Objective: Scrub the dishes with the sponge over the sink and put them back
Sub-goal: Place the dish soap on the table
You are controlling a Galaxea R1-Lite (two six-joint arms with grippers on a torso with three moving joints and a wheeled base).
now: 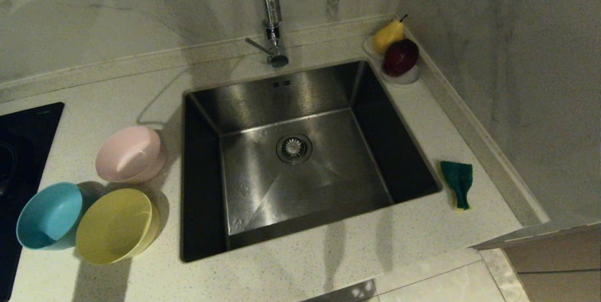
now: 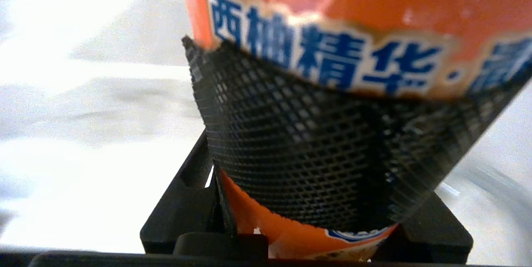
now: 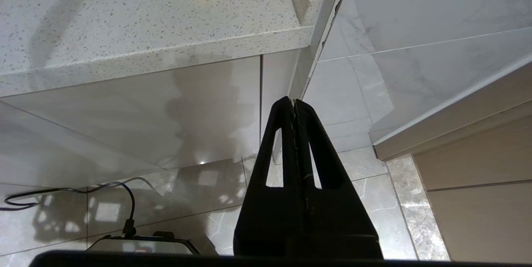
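Three small round matte plastic bowls sit on the speckled pale stone counter to the left of the sink: the pale pink bowl nearest the basin's rim, the light blue bowl further left beside a black hob, and the yellow bowl touching the blue one, toward the counter's front edge. All three stand upright, with their openings showing. The large square brushed-steel sink has a round drain strainer at its centre and a tall chrome tap behind it. The small bent sponge, yellow foam under a dark green scouring layer, lies on the counter just right of the sink.

The left gripper is clamped around an orange bottle with blue Chinese lettering, and a piece of black mesh lies against the bottle's side. The right gripper hangs below the counter's edge, over the tiled floor, its fingers pressed together with nothing between them.

In the far right corner, a yellow pear and a dark red apple rest on a small white saucer.
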